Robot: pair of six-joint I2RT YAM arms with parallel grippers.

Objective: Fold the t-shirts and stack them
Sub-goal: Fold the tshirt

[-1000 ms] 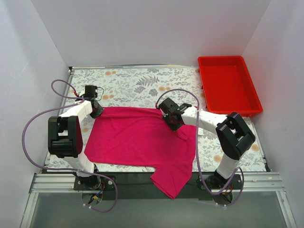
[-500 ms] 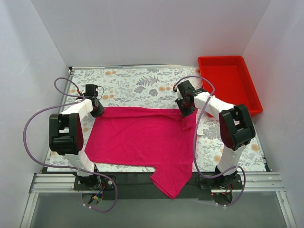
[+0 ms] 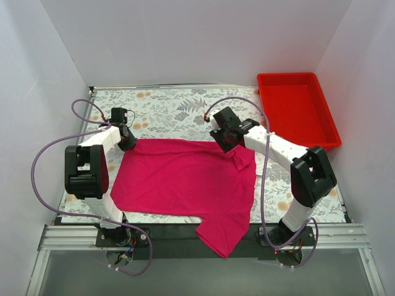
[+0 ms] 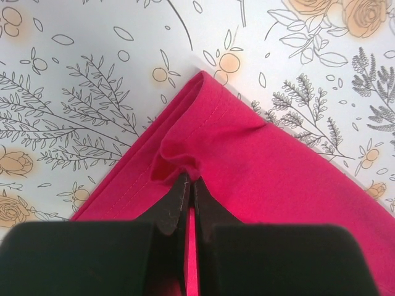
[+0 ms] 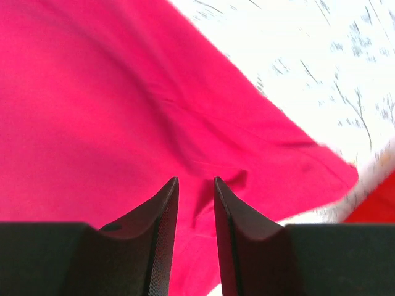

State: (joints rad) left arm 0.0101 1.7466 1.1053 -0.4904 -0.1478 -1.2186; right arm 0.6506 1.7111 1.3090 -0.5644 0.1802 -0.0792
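Observation:
One magenta-pink t-shirt (image 3: 185,179) lies spread on the floral table, with a sleeve hanging over the near edge. My left gripper (image 3: 128,143) is shut on the shirt's far left corner. In the left wrist view the closed gripper (image 4: 188,179) pinches a small pucker of fabric (image 4: 278,185). My right gripper (image 3: 223,142) hovers over the shirt's far edge, left of its far right corner. In the right wrist view that gripper (image 5: 194,180) is slightly open, with pink cloth (image 5: 92,111) below it and nothing between the jaws.
A red plastic bin (image 3: 296,108) stands empty at the back right of the table. The shirt's far right corner (image 3: 242,157) is bunched into a small fold. Bare floral tablecloth (image 3: 179,111) shows behind the shirt.
My right gripper swung out to the shirt's far right corner, then back left along the far edge, leaving that corner bunched. The left gripper has kept its hold in place.

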